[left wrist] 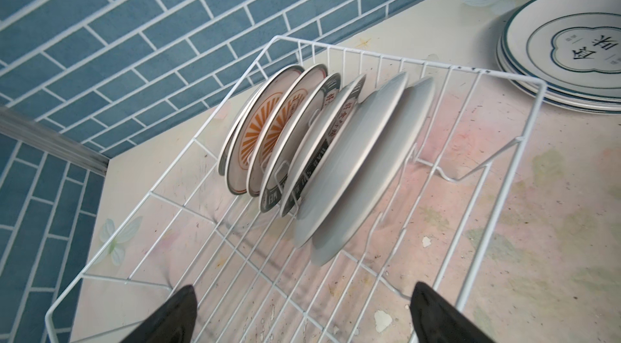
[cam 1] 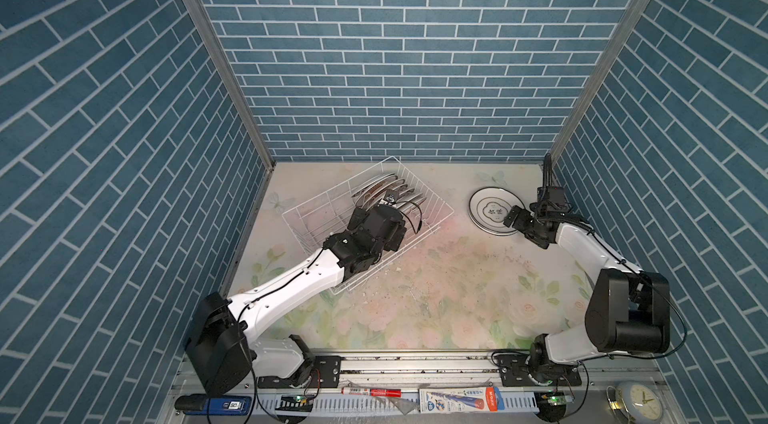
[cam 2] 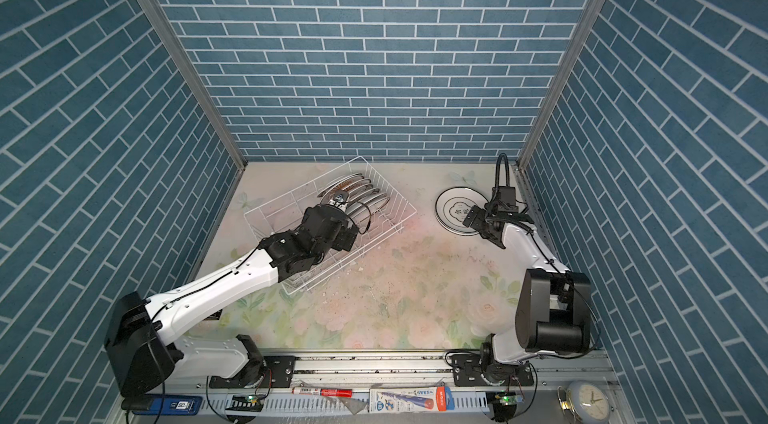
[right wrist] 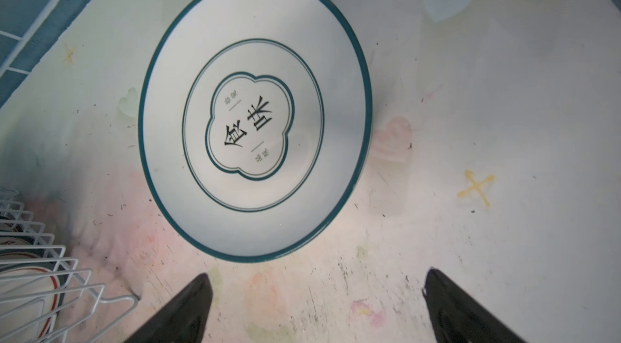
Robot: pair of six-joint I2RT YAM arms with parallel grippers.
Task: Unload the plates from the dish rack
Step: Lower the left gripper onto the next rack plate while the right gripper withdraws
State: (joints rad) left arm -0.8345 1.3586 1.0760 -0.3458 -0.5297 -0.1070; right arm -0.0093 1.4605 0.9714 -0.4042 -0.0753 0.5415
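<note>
You get bright, even light and soft shadows; wrist views soften toward their edges, and the plates (left wrist: 353,170) seem slightly smeared.

A robotics lab cell dressed as a kitchen: blue brick-print wall panels (cam 1: 415,69) on aluminium posts (cam 1: 216,56) enclose a flower-printed worktop (cam 1: 436,301) with a wire dish rack (cam 1: 320,210) beyond the metal rail (cam 1: 415,366), to which two white robot arms (cam 1: 286,289) are bolted.

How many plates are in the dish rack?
7, in one row in the dish rack: two sunburst plates, two lettered plates, two white-backed plates, one mostly hidden plate. Others may be hidden.
</note>
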